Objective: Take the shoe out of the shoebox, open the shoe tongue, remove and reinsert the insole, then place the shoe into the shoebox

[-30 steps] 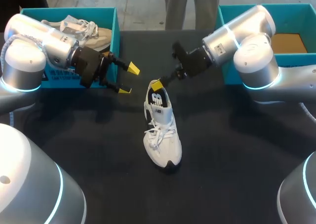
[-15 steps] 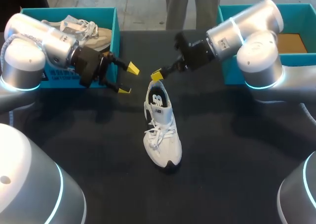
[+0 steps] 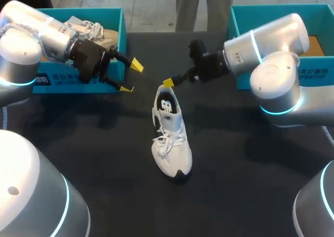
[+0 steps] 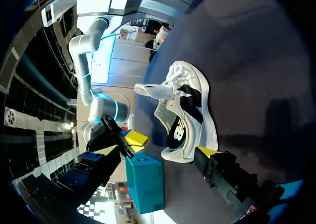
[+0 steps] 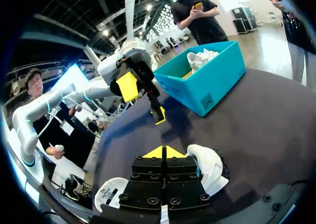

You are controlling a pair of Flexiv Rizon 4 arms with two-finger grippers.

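A white sneaker [image 3: 169, 135] with a dark inside lies in the middle of the black table [image 3: 245, 185], heel toward the far side; the left wrist view shows it [image 4: 190, 110] ahead of that gripper. My right gripper [image 3: 168, 83] is shut, holds nothing and hovers just over the heel; its joined yellow tips [image 5: 162, 152] sit above the white heel [image 5: 210, 167]. My left gripper [image 3: 129, 76] hangs open left of the heel, in front of the left shoebox [image 3: 78, 83], touching nothing. It also shows in the right wrist view [image 5: 143, 100].
The teal left shoebox [image 5: 207, 81] at the far left holds a second, beige shoe [image 3: 86, 31]. A second teal box [image 3: 318, 64] stands at the far right behind my right arm. Bare black table lies in front of and beside the sneaker.
My right gripper has lifted off the sneaker's heel, drawn back a little and shut empty. My left gripper has shifted slightly toward the far left, still open. The sneaker has not moved.
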